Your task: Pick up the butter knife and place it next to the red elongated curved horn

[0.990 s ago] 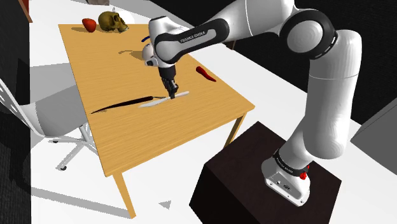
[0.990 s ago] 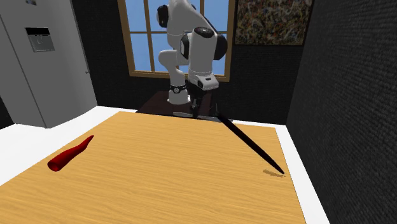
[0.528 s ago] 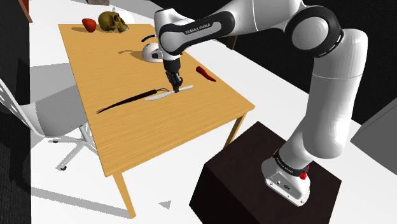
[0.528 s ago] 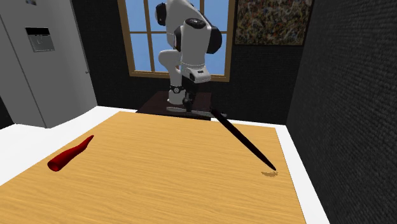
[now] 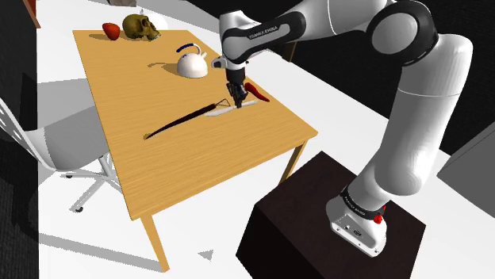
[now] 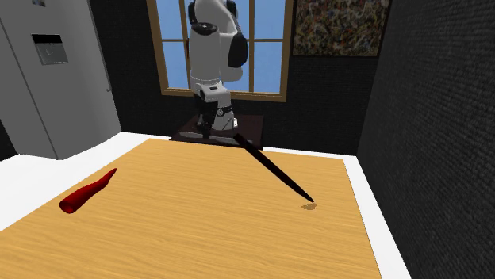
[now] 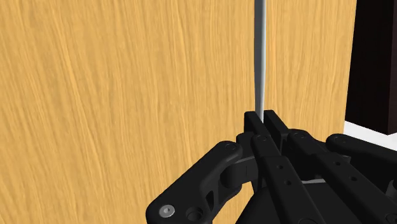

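Still well short of the red curved horn (image 5: 258, 92), the black fingers (image 5: 235, 99) are clamped narrow on the pale blade of the butter knife (image 5: 186, 120). A long dark tapered thing stretches away from the horn over the wooden table (image 5: 166, 174), the far tip hanging above a small shadow. A white kettle (image 5: 191, 63) stands near the horn, a brown skull (image 5: 140, 28) well apart from it
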Available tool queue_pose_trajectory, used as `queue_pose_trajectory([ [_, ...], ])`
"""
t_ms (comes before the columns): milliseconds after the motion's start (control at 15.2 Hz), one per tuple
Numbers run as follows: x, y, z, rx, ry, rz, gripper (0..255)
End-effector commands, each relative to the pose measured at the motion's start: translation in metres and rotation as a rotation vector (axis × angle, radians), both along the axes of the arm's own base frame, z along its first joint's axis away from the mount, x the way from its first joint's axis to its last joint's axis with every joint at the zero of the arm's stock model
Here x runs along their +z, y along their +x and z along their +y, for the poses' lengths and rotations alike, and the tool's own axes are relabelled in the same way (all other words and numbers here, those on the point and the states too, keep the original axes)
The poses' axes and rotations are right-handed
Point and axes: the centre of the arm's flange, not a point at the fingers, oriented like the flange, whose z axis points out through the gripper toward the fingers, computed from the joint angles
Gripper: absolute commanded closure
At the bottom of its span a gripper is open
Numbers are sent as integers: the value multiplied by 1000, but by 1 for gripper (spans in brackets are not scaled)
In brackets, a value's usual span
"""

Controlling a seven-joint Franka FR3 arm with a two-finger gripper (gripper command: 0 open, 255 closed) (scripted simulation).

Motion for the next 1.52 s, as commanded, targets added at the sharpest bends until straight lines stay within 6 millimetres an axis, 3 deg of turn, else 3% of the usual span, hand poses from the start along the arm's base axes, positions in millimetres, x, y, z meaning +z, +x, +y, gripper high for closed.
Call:
queue_pose_trajectory([
  [0,-1,2,-28,1,0,0,255],
  [1122,-1,13,-252,1,0,0,255],
  [1188,-1,13,-262,1,0,0,255],
  [1452,-22,13,-262,1,0,0,255],
])
